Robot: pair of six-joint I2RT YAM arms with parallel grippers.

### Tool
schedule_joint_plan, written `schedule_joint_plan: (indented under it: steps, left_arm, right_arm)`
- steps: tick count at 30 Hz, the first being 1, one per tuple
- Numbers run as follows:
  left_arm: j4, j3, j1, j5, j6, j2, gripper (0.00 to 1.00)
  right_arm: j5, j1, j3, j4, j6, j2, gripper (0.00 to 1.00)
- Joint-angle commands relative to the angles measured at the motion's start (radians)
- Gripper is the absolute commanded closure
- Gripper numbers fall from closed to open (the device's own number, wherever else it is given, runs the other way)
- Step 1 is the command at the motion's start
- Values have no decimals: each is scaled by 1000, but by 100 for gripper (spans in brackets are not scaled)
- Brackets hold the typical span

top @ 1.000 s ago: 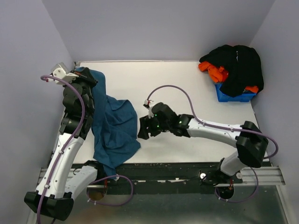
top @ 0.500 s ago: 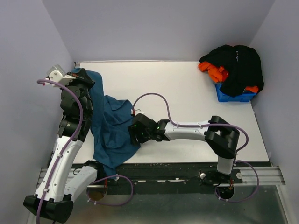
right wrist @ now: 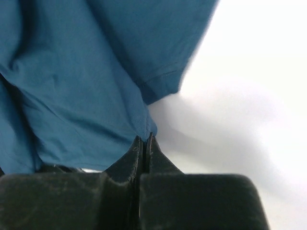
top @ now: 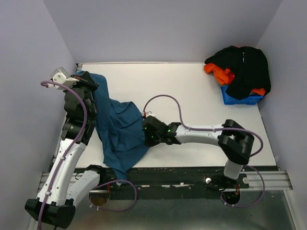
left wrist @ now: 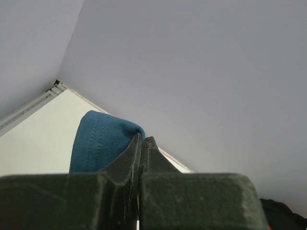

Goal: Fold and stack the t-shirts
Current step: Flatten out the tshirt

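Observation:
A teal-blue t-shirt point(top: 119, 128) is stretched down the left side of the table, from the far-left corner to the near edge, where it hangs over. My left gripper point(top: 85, 78) is shut on its upper end, and the pinched fold point(left wrist: 103, 141) bulges beside the closed fingers. My right gripper point(top: 146, 135) is shut on the shirt's right edge point(right wrist: 144, 129), low over the table. Black and orange t-shirts point(top: 242, 67) lie heaped at the back right.
A small blue bin point(top: 235, 98) sits under the heap of shirts, against the right wall. Walls enclose the table on the left, back and right. A metal rail point(top: 192, 175) runs along the near edge.
My right gripper reached left to the teal shirt's edge and closed on it. It then drew back slightly to the right. The left arm barely moved.

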Motion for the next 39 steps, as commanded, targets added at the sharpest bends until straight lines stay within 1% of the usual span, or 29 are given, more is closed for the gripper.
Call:
schedule_joint_plan:
  steps: [1,5,9,11,14,15,16,17,18,19,20,21,23,25,27,30,33,39]
  left_arm:
    - [67,-26,5,52,-24,40,100]
    - [80,-14,4,90,-40,108,100]
    - [97,-35,4,128,-72,158,100]
    - [113,-68,2,145,-92,162,100]
    - [146,-135,2,153,-115,160,100]
    - [160,-159,2,157,-118,160,100]
    - [172,-179,2,162,-120,162,100]
    - [185,-199,2,168,-123,162,100]
    - [195,-219,2,176,-126,162,100]
    - [205,-241,2,185,-129,159,100]
    - [211,-261,2,193,-133,157,100]
    - [220,-276,1,202,-136,154,100]
    - [231,-299,-2,210,-136,148,100]
    - [232,-315,-5,208,-133,137,100]
    - [231,-328,-8,204,-121,123,100]
    - [234,-351,-8,188,-120,96,100]
    - [234,-365,-8,193,-120,76,100]
    - [231,-368,-11,205,-124,71,100]
  right_arm:
    - [66,-178,-87,-51,-14,-171,99]
    - [42,-424,-150,-86,-57,-311,99]
    - [49,-655,-146,-131,-79,-392,99]
    - [75,-734,-120,-154,-86,-408,99]
    - [86,-815,-54,-166,-114,-403,99]
    - [86,-826,-25,-175,-127,-386,97]
    - [91,-829,10,-199,-135,-373,91]
    - [80,-832,41,-221,-149,-354,79]
    - [62,-832,52,-236,-163,-350,47]
    - [39,-832,43,-238,-167,-356,36]
    - [5,-829,22,-229,-175,-374,33]
    - [-10,-817,-10,-217,-180,-395,32]
    - [32,-757,-70,-212,-187,-452,30]
    - [86,-653,-121,-232,-192,-501,30]
    - [88,-573,-182,-240,-181,-529,32]
    - [77,-469,-274,-229,-117,-564,36]
    - [101,-372,-359,-224,-36,-583,37]
    - [117,-213,-458,-227,111,-541,38]
